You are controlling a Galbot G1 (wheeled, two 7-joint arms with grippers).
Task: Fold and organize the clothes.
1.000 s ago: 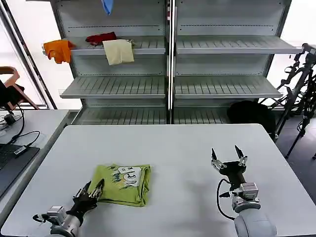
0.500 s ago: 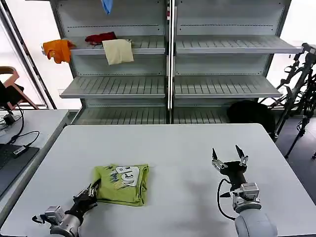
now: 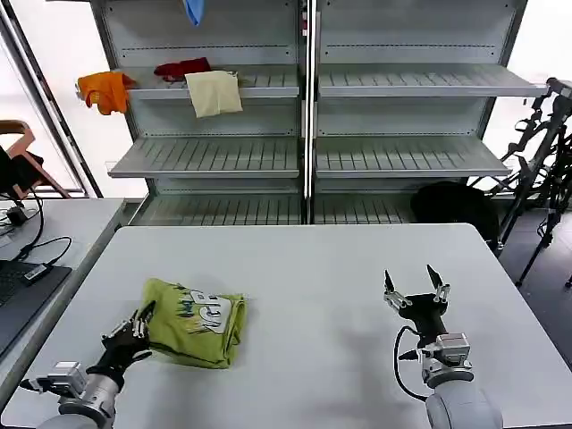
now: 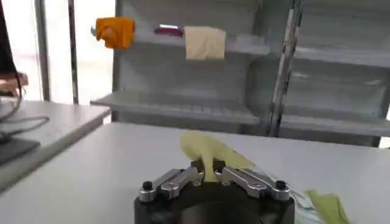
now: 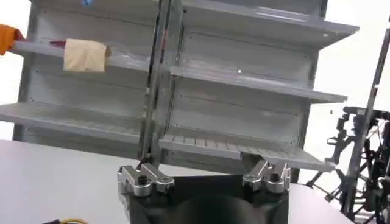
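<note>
Dragged leftward, the t-shirt (image 3: 192,321) sits pinched in the left end effector (image 3: 136,328); right end effector (image 3: 416,286) gapes wide.

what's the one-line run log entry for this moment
left hand: shut on shirt edge, dragging it toward table's left | shirt: folded, graphic up | right hand: open, idle above table

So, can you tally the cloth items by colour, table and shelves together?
Lime yellow-green t-shirt, on the table: 1
Orange cloth: 1
Red cloth: 1
Cream-yellow cloth: 1
Blue cloth: 1
Total: 5
</note>
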